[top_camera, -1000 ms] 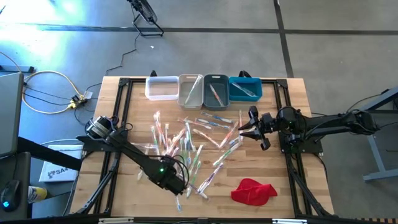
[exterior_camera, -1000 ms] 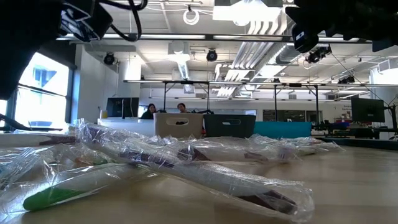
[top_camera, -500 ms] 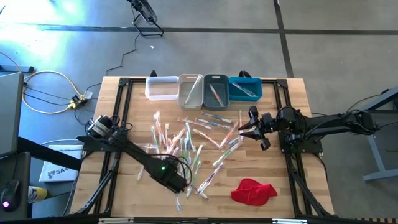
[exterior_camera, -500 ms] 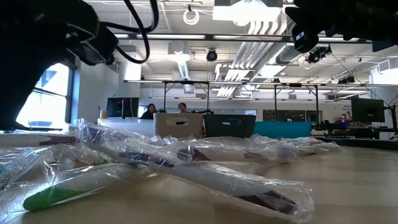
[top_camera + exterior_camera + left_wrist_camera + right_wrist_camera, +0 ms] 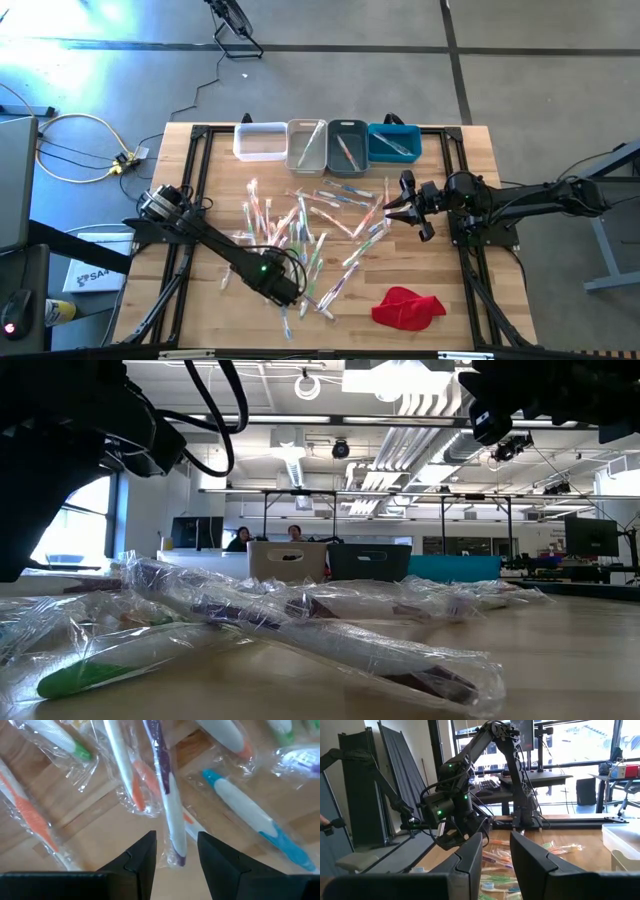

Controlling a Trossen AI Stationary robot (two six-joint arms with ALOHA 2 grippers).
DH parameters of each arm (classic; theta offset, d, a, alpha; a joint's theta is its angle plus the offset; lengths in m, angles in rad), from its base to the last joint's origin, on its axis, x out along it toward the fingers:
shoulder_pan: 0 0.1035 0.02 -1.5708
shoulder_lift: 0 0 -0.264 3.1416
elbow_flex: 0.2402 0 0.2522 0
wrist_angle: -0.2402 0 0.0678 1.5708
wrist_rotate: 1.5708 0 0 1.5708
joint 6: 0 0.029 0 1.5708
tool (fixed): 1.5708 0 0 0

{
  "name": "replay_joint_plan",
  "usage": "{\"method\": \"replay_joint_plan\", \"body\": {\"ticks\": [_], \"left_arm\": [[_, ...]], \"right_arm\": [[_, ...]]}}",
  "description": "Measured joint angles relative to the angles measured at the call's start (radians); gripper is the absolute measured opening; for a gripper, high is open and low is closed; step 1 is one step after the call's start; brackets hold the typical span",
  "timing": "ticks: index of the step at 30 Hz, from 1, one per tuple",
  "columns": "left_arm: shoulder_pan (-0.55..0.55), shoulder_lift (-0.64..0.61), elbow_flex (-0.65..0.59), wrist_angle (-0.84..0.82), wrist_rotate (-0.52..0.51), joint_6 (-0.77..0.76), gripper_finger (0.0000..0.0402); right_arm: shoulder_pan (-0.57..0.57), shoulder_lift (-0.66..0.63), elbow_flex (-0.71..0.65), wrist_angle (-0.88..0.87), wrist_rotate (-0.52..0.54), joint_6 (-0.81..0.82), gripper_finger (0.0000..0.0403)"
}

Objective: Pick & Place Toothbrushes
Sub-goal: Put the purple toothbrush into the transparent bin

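Many toothbrushes [image 5: 305, 225] in clear wrappers lie scattered over the middle of the wooden table [image 5: 470, 290]; the low view shows them close up [image 5: 300, 630]. My left gripper [image 5: 283, 296] points straight down over the near part of the pile. It is open, with its fingers [image 5: 141, 857] on either side of the near end of a purple-and-white toothbrush [image 5: 167, 810], and I see no touch. My right gripper [image 5: 388, 210] hangs level above the table's right side, open [image 5: 496, 865], with nothing between its fingers.
Four small bins stand in a row at the far edge: white [image 5: 259, 141], beige [image 5: 306, 143], grey [image 5: 347, 145] and blue [image 5: 394, 142]; the last three hold toothbrushes. A red cloth [image 5: 407, 306] lies near the front right. Bare wood shows at the table's left and right sides.
My left gripper has sunk a little toward the toothbrushes near the table's front, still pointing down with its fingers the same distance apart. The toothbrushes lie as before.
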Motion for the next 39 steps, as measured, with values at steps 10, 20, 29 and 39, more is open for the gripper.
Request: {"method": "replay_joint_plan", "body": {"ticks": [10,20,29,39], "left_arm": [[0.0,0.0,0.0,-0.001,-0.007,0.0,0.0138],[0.0,0.0,0.0,0.004,-0.01,0.0,0.0138],[0.0,0.0,0.0,0.016,-0.018,0.0,0.0138],[0.0,-0.001,-0.082,0.13,0.022,0.005,0.0138]], "right_arm": [[0.0,0.0,0.0,0.0,0.0,0.0,0.0093],[0.0,0.0,0.0,0.0,0.0,-0.003,0.0093],[0.0,0.0,0.0,0.0,0.0,-0.003,0.0093],[0.0,0.0,0.0,-0.001,0.0,-0.003,0.0093]]}}
